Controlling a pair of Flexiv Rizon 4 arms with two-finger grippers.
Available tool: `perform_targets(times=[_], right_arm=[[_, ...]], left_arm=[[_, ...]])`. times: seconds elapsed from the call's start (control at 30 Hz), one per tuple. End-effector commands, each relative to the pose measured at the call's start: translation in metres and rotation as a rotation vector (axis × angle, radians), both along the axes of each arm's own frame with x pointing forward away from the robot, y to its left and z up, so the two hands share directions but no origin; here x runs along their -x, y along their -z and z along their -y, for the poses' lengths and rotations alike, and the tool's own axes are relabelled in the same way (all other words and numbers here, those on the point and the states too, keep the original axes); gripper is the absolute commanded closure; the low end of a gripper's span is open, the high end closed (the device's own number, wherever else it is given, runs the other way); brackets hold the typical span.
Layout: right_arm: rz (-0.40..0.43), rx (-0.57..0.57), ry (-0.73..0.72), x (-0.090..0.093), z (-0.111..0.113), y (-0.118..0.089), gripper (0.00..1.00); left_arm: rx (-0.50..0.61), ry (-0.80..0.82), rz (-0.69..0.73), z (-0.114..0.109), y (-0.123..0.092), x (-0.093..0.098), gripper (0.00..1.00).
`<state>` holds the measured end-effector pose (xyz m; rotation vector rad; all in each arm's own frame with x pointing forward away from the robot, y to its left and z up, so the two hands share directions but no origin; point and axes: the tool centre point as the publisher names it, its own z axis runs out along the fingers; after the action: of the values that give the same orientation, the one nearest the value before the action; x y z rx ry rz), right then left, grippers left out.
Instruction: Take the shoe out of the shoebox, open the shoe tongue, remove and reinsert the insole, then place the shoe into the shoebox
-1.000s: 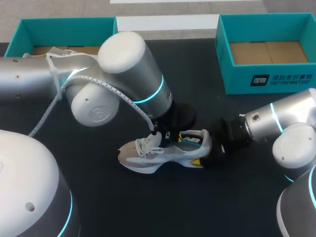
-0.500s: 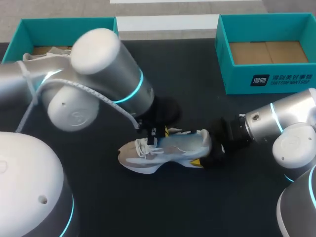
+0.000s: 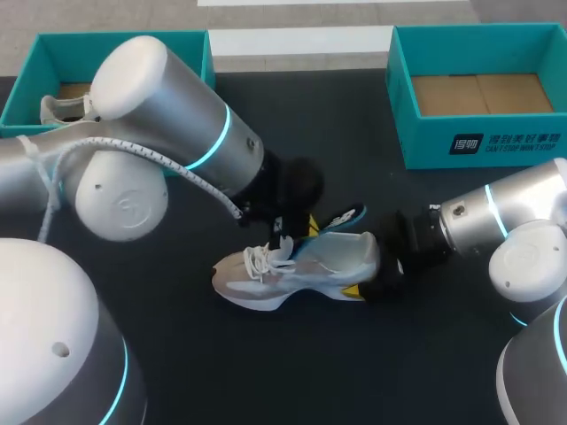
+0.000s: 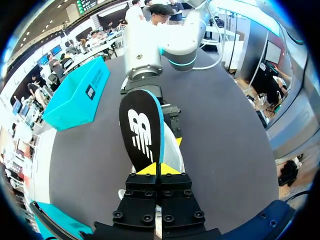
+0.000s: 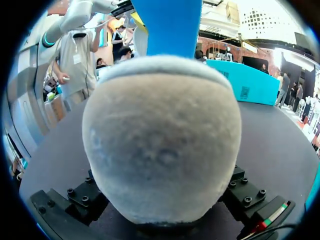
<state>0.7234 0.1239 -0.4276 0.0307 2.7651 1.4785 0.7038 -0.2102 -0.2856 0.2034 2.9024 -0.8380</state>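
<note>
Grey-white sneaker [image 3: 306,270]: upright on its sole on the dark worktop [image 3: 354,372], between the two teal shoeboxes and outside both.
Insole [image 4: 142,130]: black face with a blue edge, held above the sneaker's opening and slanting out ahead of the left jaws.
Left jaws: closed on the middle of the insole.
Right jaws: gripping the sneaker by its heel, which fills the right wrist view.
Left shoebox [image 3: 115,44]: far corner of the worktop, with a second shoe [image 3: 55,108] inside.
Right shoebox [image 3: 425,150]: opposite far corner.

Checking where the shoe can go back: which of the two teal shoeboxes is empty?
The right shoebox, the one with print on its front wall: only its bare cardboard floor shows. The left shoebox holds another shoe.
</note>
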Motion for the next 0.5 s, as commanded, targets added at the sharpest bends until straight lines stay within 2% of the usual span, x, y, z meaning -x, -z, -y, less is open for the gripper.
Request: perform_targets(times=[0.03,0.23,0.5], right_arm=[[0.001,0.002,0.001,-0.001,-0.004,0.006,1.0],[0.001,0.002,0.001,-0.001,-0.004,0.006,1.0],[0.001,0.002,0.001,-0.001,-0.004,0.006,1.0]], left_arm=[[-0.008,0.004,0.005,0.03,0.007,-0.005,1.0],[-0.001,-0.022,0.05,0.058,0.018,-0.001,1.0],[-0.003,-0.06,0.107,0.057,0.028,0.005,1.0]])
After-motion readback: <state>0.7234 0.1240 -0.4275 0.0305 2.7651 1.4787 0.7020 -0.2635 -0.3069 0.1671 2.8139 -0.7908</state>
